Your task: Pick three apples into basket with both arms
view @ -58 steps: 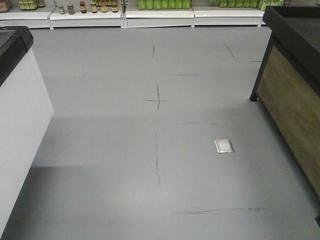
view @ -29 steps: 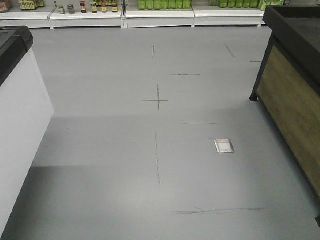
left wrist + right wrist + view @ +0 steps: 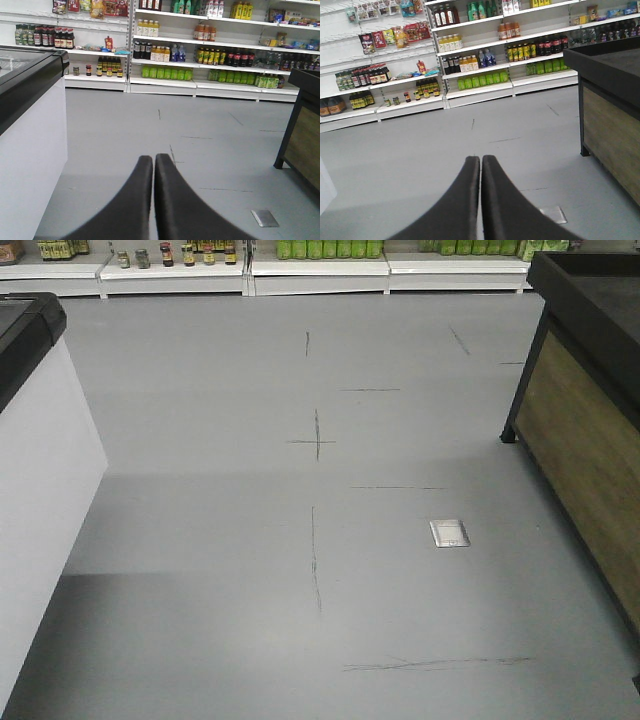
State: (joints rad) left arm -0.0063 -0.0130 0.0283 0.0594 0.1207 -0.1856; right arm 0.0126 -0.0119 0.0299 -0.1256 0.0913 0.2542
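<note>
No apples and no basket show in any view. My left gripper point(image 3: 153, 159) is shut and empty, its black fingers pressed together, pointing over the grey shop floor. My right gripper point(image 3: 480, 160) is shut and empty too, held over the same floor. Neither gripper nor arm shows in the front view.
A white chest freezer with a black rim point(image 3: 30, 430) stands at the left. A dark wood-sided display stand point(image 3: 580, 410) stands at the right. Shelves of bottles point(image 3: 165, 55) line the far wall. A metal floor plate point(image 3: 448, 532) lies in the grey floor.
The floor marks sit very slightly lower in the front view than before, so the view has shifted a little. Nothing else has changed.
</note>
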